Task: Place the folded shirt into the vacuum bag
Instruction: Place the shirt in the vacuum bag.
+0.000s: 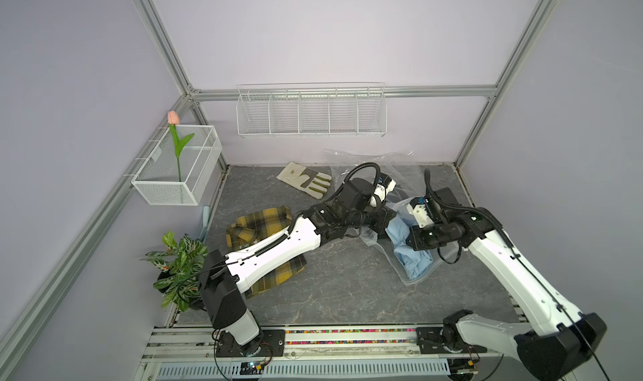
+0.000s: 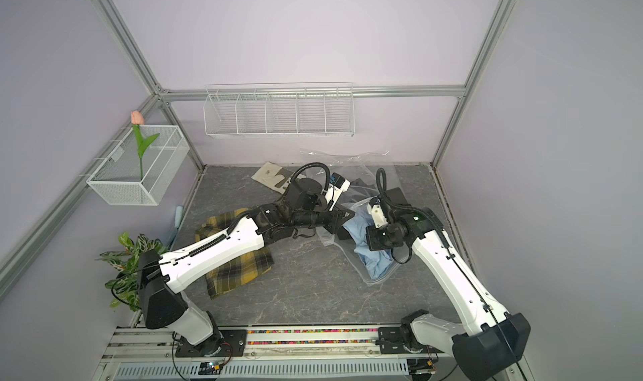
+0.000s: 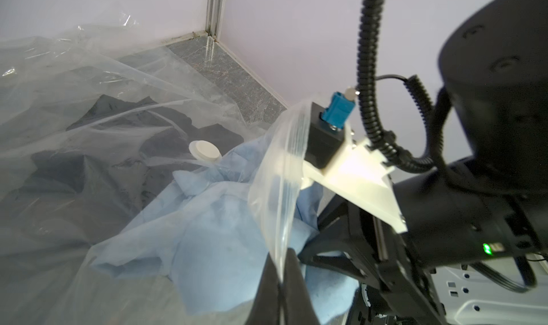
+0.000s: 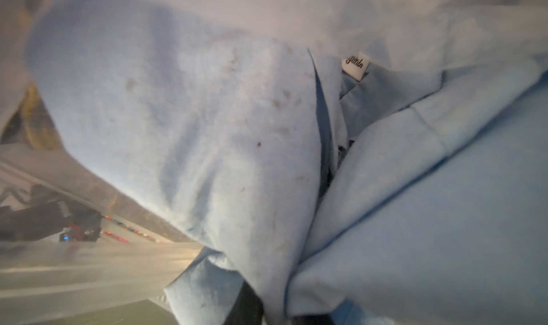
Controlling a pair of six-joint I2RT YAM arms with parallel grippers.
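- The left gripper (image 3: pixel 281 258) pinches the vacuum bag (image 3: pixel 89 86) by its raised edge, right of centre.
- The right gripper (image 3: pixel 321 240) grips the blue shirt (image 3: pixel 213 228), which lies partly inside the bag.

Robot test cell — aluminium frame (image 1: pixel 435 91), plain panel walls (image 1: pixel 313 31).

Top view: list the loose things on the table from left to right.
potted plant → plaid shirt → work glove → blue shirt, partly inside the vacuum bag

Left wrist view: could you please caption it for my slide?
Left gripper shut on the vacuum bag edge, beside the blue shirt.
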